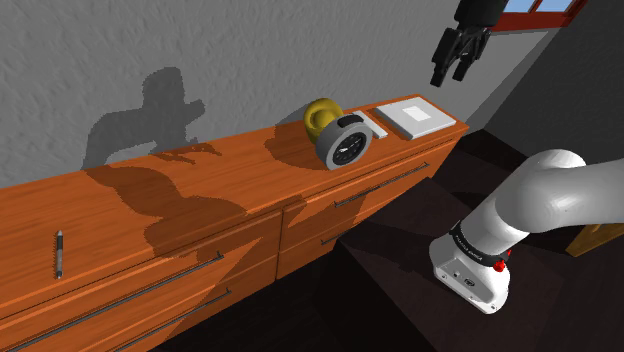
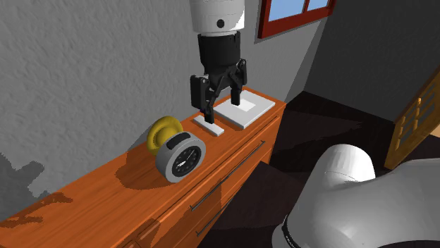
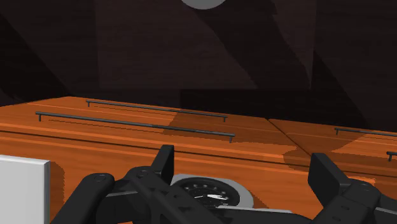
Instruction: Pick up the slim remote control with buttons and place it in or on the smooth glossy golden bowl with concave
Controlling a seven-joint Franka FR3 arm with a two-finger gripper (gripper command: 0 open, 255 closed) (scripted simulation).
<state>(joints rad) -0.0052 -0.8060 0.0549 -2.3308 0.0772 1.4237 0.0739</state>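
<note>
Shoulder view: gripper (image 1: 450, 76) hangs high over the far end of the dresser (image 1: 200, 190), fingers spread wide, nothing carried. The remote (image 1: 373, 125), drawn plain white with no buttons discernible, is laid flat on the top between the clock (image 1: 343, 144) and a white slab (image 1: 418, 117). The golden bowl (image 1: 320, 116) is set just behind the clock, on the wall side. The remote is found below the gripper and off toward this view's left.

Second exterior view: the gripper is seen pointing straight down, wide and empty, well clear of the top. The remote (image 2: 209, 127) lies roughly under the finger on this view's left, so the gripper's centre is judged offset toward the slab. The remote's long axis runs wall to front edge, across the dresser's depth. The fingers are spaced along the dresser's length, so the narrow width would be spanned with no wrist turn. A small shift toward the clock, then a straight descent, is judged sufficient.

Wrist view: fingers (image 3: 164, 167) stand well apart with nothing clasped. The clock face is seen low between them, drawer handles (image 3: 133, 121) beyond. A white block (image 3: 22, 191) is seen beside one finger; remote or slab cannot be told.
</note>
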